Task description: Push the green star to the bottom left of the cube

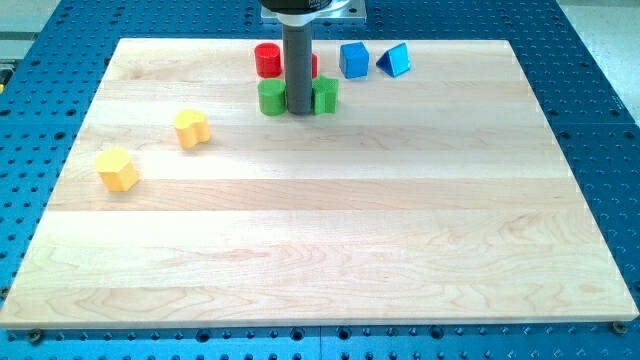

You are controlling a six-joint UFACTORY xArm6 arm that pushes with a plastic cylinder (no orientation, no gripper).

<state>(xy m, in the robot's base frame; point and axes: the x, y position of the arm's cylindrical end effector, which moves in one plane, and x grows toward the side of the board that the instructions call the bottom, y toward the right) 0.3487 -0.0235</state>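
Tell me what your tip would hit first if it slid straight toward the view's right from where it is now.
My tip sits between two green blocks. Sliding right, it would first meet the green star, which looks almost touching it already; depth is hard to judge here.

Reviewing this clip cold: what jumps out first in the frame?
The dark rod drops in at the view's top centre, my tip wedged between the green cylinder on its left and the green star on its right. Behind them sit a red cylinder, a blue cube and a blue triangular block. Two yellow blocks lie apart at the view's left.
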